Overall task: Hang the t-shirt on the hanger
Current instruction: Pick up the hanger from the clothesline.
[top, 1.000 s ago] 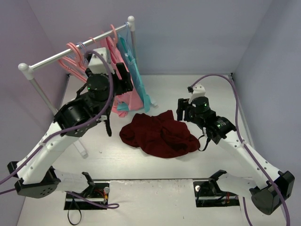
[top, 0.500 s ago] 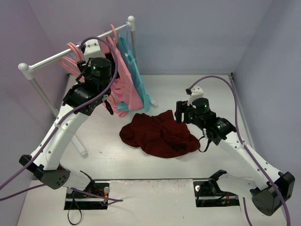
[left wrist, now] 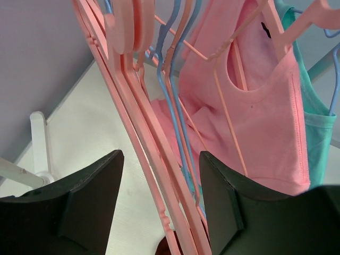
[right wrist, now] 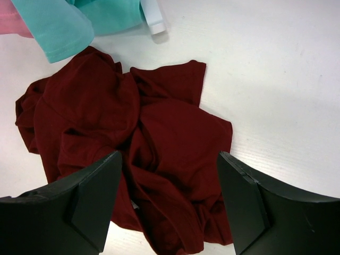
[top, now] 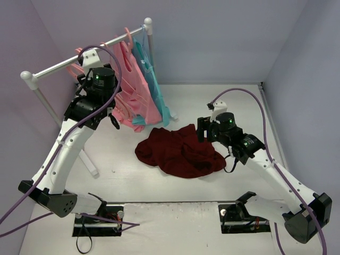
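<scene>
The dark red, soft cloth t-shirt (top: pixel 178 151) lies in a crumpled heap near the middle of the flat white table (top: pixel 223 101). Nothing is holding it.

Just over the shirt's 1 o'clock edge in the top view hangs the right claw (top: pixel 202 127). Its own camera looks straight down on the shirt. The two black fingers are spread wide apart, with only shirt and table showing between them, so this claw holds nothing.

At 11 o'clock from the shirt hang a pink sleeveless top (top: pixel 135 90) and a blue-green top (top: pixel 166 112). Their bottom edges come down close to the shirt. They hang from a silver clothes bar with round white ends (top: pixel 58 66), which slants from 10 o'clock towards 12 o'clock across the far left corner. One white foot of the rack (right wrist: pixel 154 16) stands on the table just past the shirt.

The thin salmon-pink plastic hanger (left wrist: pixel 149 170) hangs among other hangers on that bar, well apart from the shirt. The left claw (left wrist: pixel 159 159) is up there. It is about half open, and the hanger's thin pink bars run down through the gap between its fingers. I cannot tell if a finger touches them.

Plain pale purple walls (top: pixel 212 37) stand on the left, the far and the right sides. Purple cables (top: pixel 249 91) loop over both white arms.
</scene>
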`<move>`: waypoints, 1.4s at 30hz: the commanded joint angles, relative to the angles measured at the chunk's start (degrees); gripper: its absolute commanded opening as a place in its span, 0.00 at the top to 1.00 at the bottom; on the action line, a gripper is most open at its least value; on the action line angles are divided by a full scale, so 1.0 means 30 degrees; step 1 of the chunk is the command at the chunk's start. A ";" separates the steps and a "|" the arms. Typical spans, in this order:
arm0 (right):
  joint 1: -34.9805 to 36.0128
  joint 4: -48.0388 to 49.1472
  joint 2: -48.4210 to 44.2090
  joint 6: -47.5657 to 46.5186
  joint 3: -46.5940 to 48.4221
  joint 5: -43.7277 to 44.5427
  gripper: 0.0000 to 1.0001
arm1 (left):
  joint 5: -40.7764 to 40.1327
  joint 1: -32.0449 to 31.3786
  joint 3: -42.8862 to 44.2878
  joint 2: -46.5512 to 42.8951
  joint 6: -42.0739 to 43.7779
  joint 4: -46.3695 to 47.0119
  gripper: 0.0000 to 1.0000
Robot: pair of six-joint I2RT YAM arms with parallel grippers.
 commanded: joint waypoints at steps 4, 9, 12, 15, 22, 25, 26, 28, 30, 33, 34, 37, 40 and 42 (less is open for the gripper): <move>0.0119 0.0913 -0.0654 -0.0386 -0.0151 -0.0323 0.31 | 0.0984 0.1009 -0.0495 -0.1120 -0.1355 -0.0164 0.46; 0.0119 0.0913 -0.0844 -0.0369 -0.0476 -0.0414 0.30 | 0.1928 0.1627 -0.0846 -0.1065 -0.1804 -0.0295 0.46; 0.0128 0.0913 -0.0929 -0.0445 -0.0584 -0.0440 0.30 | 0.2376 0.1788 -0.0870 -0.0860 -0.1995 -0.0272 0.46; 0.0119 0.0913 -0.0959 -0.0483 -0.0613 -0.0499 0.29 | 0.2368 0.1788 -0.0929 -0.0679 -0.2068 -0.0272 0.46; 0.0119 0.0913 -0.0959 -0.0571 -0.0672 -0.0624 0.29 | 0.1908 0.1788 -0.1338 -0.0941 -0.2229 -0.0360 0.46; 0.0119 0.0913 -0.0911 -0.0601 -0.0701 -0.0635 0.29 | 0.1756 0.1788 -0.1552 -0.1228 -0.2104 -0.0390 0.46; 0.0101 0.0913 -0.0863 -0.0619 -0.0683 -0.0645 0.29 | 0.1669 0.1788 -0.1610 -0.1305 -0.2083 -0.0390 0.46; 0.0119 0.0913 -0.0768 -0.0725 -0.0643 -0.0674 0.28 | 0.1462 0.1788 -0.1858 -0.1601 -0.2033 -0.0448 0.50; 0.0142 0.0913 -0.0677 -0.0782 -0.0614 -0.0704 0.28 | 0.1431 0.1788 -0.2008 -0.1813 -0.2066 -0.0407 0.50; 0.0119 0.0942 -0.0553 -0.0889 -0.0584 -0.0704 0.28 | 0.1373 0.1788 -0.2105 -0.2006 -0.2063 -0.0331 0.50; 0.0119 0.0942 -0.0481 -0.0894 -0.0584 -0.0704 0.28 | 0.1418 0.1788 -0.1965 -0.1988 -0.1941 -0.0308 0.50; 0.0119 0.0942 -0.0314 -0.0952 -0.0584 -0.1349 0.28 | 0.1548 0.1788 -0.1632 -0.2100 -0.1849 -0.0331 0.50; 0.0119 0.0942 -0.0260 -0.0981 -0.0559 -0.1444 0.27 | 0.1544 0.1788 -0.1511 -0.2257 -0.1820 -0.0364 0.50; 0.0119 0.0942 -0.0285 -0.0982 -0.0584 -0.1534 0.27 | 0.1519 0.1788 -0.1485 -0.2333 -0.1820 -0.0390 0.50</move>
